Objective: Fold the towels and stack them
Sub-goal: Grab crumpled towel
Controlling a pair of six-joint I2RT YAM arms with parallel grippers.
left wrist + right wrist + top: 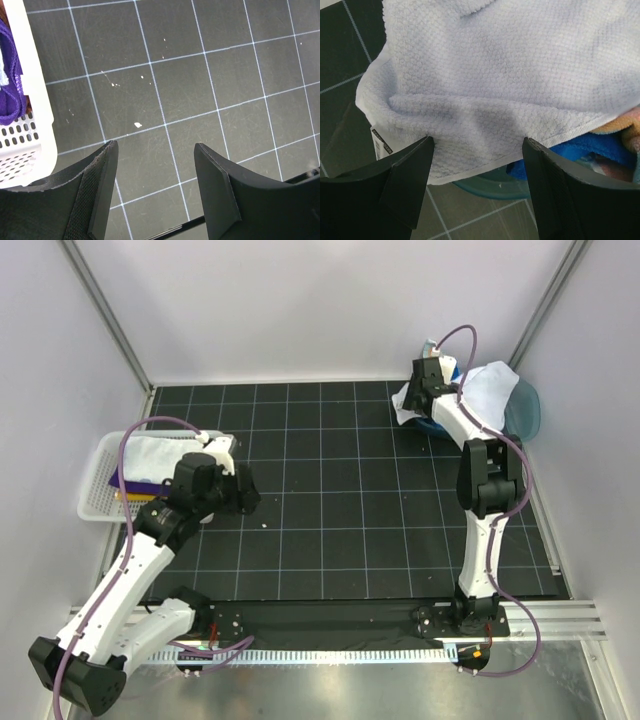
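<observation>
A white towel (480, 388) lies draped over the teal tub (527, 410) at the back right. My right gripper (418, 400) hovers at its left edge. In the right wrist view that gripper (477, 140) is open, its fingers standing wide on either side of the white towel's (495, 65) hanging hem. A bright blue towel (580, 150) and a spotted one (625, 127) show under it, above the tub rim (490, 185). Folded towels sit in the white basket (95, 505): white (165, 452) on top, purple (135, 483) and yellow (135, 496) beneath. My left gripper (245, 495) is open and empty beside the basket.
The left gripper (155, 145) hangs over the bare black grid mat (200, 90), with the basket wall (35, 100) and a purple towel (10, 75) at its left. Enclosure walls stand close behind the tub and left of the basket.
</observation>
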